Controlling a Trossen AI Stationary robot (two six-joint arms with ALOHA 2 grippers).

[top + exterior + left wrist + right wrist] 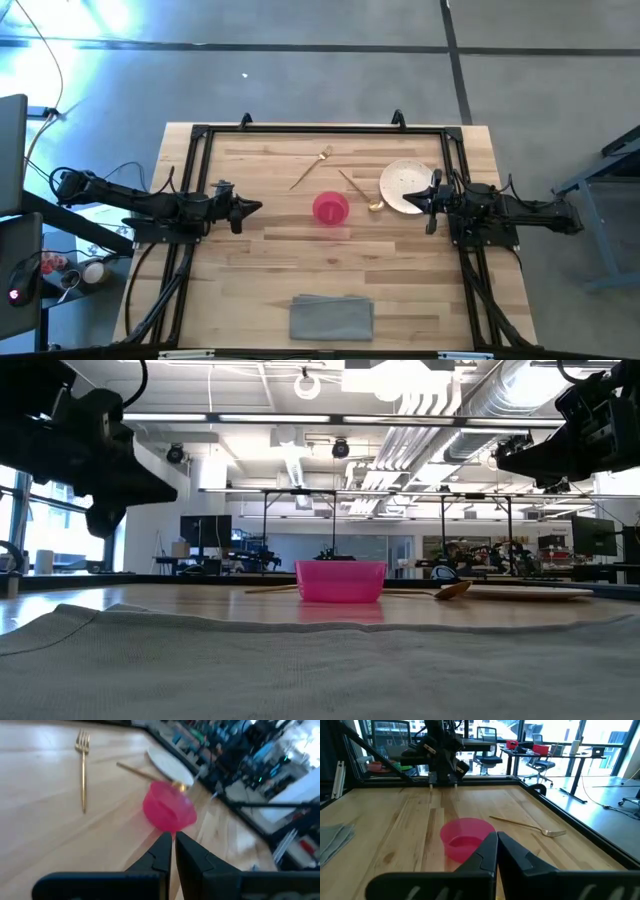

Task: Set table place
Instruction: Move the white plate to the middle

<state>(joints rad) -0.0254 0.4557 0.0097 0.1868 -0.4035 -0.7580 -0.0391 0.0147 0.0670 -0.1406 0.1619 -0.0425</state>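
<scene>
A pink bowl stands on its base mid-table; it also shows in the low view. The off-white plate lies flat to its right. A gold spoon lies between them, its bowl end by the plate. A gold fork lies flat beyond the pink bowl. My left gripper hovers left of the bowl, shut and empty; its wrist view shows the fingertips together. My right gripper hovers over the plate's near right edge, shut and empty, as in its wrist view.
A grey folded cloth lies at the table's near edge. A black rail frame runs around the light wood tabletop. Bare wood lies between the bowl and the cloth.
</scene>
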